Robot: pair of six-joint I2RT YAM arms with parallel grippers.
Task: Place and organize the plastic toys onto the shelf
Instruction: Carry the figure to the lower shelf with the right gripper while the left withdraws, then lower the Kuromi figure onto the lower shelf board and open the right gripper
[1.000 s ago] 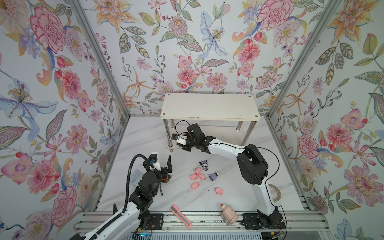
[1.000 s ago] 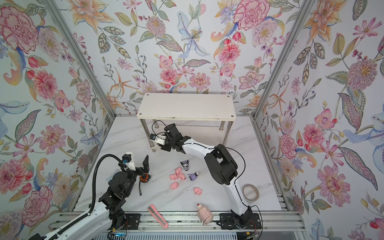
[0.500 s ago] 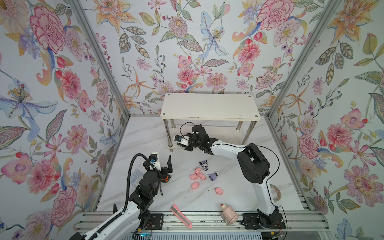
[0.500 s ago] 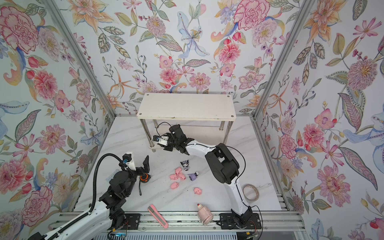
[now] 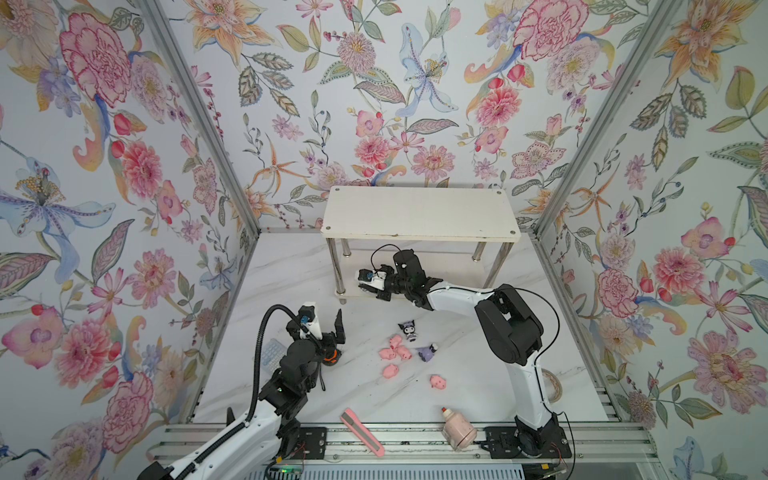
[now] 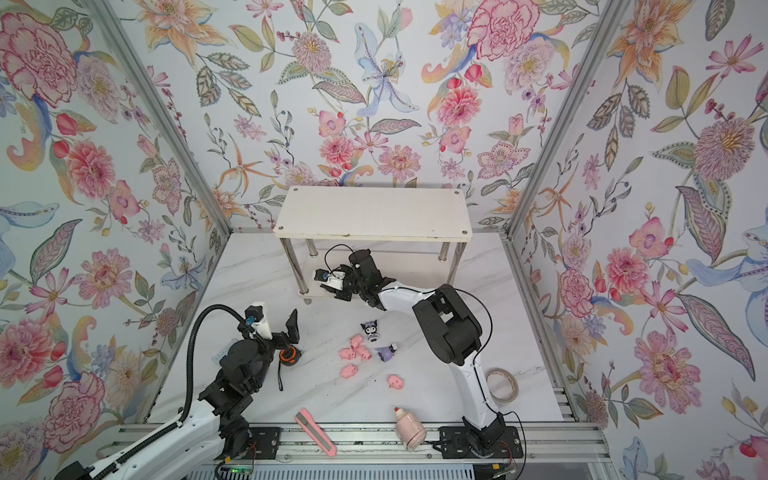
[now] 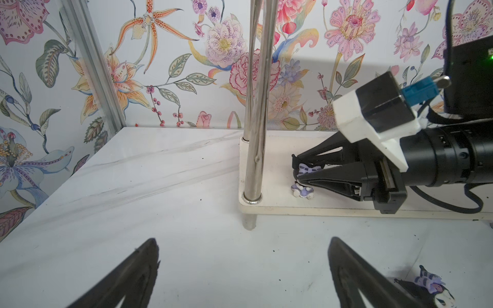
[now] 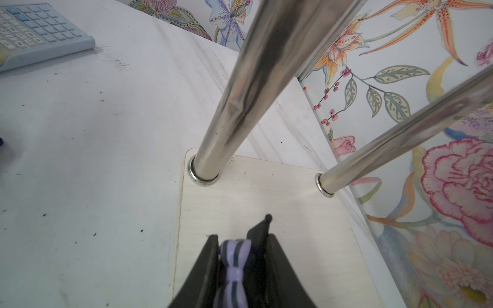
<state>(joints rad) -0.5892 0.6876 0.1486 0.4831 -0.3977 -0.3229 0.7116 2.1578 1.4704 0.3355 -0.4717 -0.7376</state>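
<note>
Plastic toys are seen mostly loose on the white marble table, in front of the shelf, a white two-board rack on chrome legs set against the back wall. Five pink pigs are counted on the table in both top views: three are bunched together, a fourth is just in front of them, and a fifth is apart, towards the right arm's base. Beside the bunch, one purple-white figurine is stood upright and a second figurine is laid on its side.

A third figurine is pinched between the fingers of the right gripper, which is positioned under the top board, close to a front chrome leg. The jaws are closed on the toy's black head and striped bow, and its feet appear to be set on the lower board.

The left gripper is held well above the table with its jaws spread wide and nothing between them.

A pink box cutter and a pink bottle are laid at the near edge. A pale blue calculator is seen in the right wrist view.
</note>
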